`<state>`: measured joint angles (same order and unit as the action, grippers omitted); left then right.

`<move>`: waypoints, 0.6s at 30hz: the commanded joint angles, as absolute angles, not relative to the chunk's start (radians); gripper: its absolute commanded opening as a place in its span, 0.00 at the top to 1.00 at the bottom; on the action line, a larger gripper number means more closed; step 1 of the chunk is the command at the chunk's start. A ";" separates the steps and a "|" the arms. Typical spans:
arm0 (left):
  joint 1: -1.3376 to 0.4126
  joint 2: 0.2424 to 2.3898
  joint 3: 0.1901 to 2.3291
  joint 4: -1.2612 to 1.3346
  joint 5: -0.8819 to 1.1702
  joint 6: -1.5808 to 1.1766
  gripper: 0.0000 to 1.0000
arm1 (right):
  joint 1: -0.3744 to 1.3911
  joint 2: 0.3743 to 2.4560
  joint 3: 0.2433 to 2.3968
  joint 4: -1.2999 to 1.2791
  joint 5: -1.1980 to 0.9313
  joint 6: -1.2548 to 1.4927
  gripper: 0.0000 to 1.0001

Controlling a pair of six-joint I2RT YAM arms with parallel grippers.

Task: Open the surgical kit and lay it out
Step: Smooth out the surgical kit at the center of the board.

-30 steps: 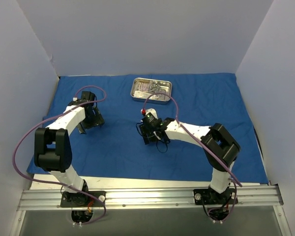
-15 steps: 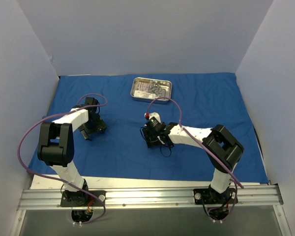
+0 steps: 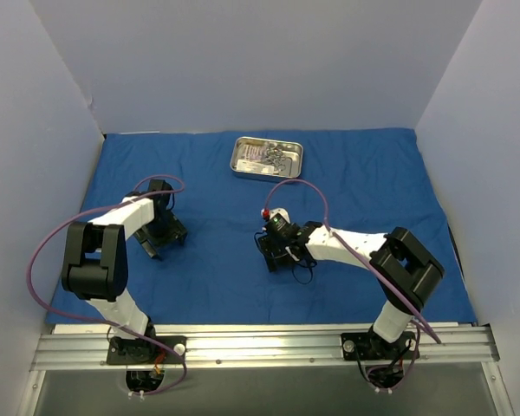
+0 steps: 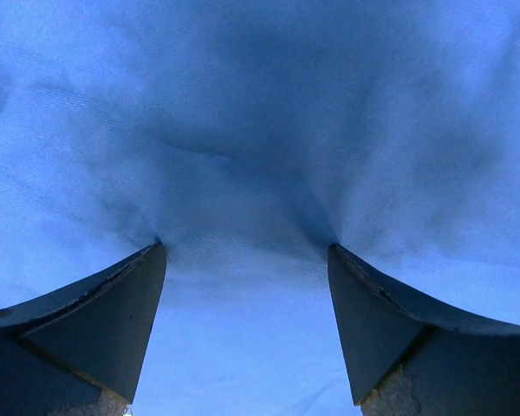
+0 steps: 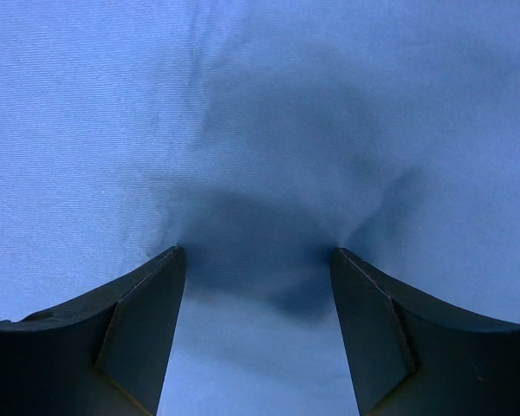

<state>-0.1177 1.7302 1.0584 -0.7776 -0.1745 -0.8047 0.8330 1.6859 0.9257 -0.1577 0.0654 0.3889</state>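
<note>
The surgical kit's royal-blue cloth wrap [image 3: 364, 173] lies spread flat over the table. Its small steel tray [image 3: 266, 158] sits at the back centre, with steel instruments and a packet piled inside. My left gripper [image 3: 159, 243] points down at the cloth on the left, open, both fingertips pressing into the fabric [image 4: 243, 182] with only cloth between them. My right gripper [image 3: 280, 258] is low over the middle of the cloth, open too, its tips dimpling the fabric [image 5: 260, 130].
White walls enclose the table on the left, back and right. The cloth's near edge [image 3: 260, 316] ends just ahead of the aluminium rail [image 3: 260, 347] that carries both arm bases. Purple cables loop over each arm.
Both grippers have slid toward the near edge across the cloth, the right one also drifting rightward. The left jaws have narrowed slightly. The tray has not moved.
</note>
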 commanded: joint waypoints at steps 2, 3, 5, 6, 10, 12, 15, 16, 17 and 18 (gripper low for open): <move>-0.118 1.729 0.957 -0.931 -0.190 -0.836 0.16 | 0.839 1.689 0.868 -0.353 0.011 0.425 0.37; -0.118 1.721 0.944 -0.934 -0.187 -0.839 0.16 | 0.839 1.687 0.865 -0.363 -0.035 0.428 0.37; -0.117 1.717 0.937 -0.945 -0.187 -0.841 0.16 | 0.841 1.684 0.861 -0.374 -0.057 0.437 0.37; -0.118 1.710 0.937 -0.951 -0.193 -0.842 0.16 | 0.841 1.680 0.858 -0.379 -0.073 0.442 0.36; -0.114 1.686 0.946 -0.976 -0.210 -0.841 0.16 | 0.842 1.664 0.854 -0.413 -0.097 0.456 0.36; -0.109 1.672 0.951 -0.989 -0.216 -0.841 0.16 | 0.844 1.657 0.851 -0.426 -0.106 0.462 0.36; -0.101 1.666 0.956 -0.992 -0.227 -0.839 0.16 | 0.850 1.655 0.845 -0.433 -0.124 0.471 0.36; -0.098 1.666 0.957 -0.999 -0.230 -0.839 0.16 | 0.850 1.657 0.847 -0.433 -0.127 0.472 0.36; -0.098 1.670 0.965 -1.000 -0.233 -0.839 0.16 | 0.851 1.655 0.853 -0.440 -0.126 0.472 0.36; -0.098 1.671 0.971 -1.002 -0.235 -0.836 0.15 | 0.853 1.648 0.859 -0.443 -0.117 0.472 0.36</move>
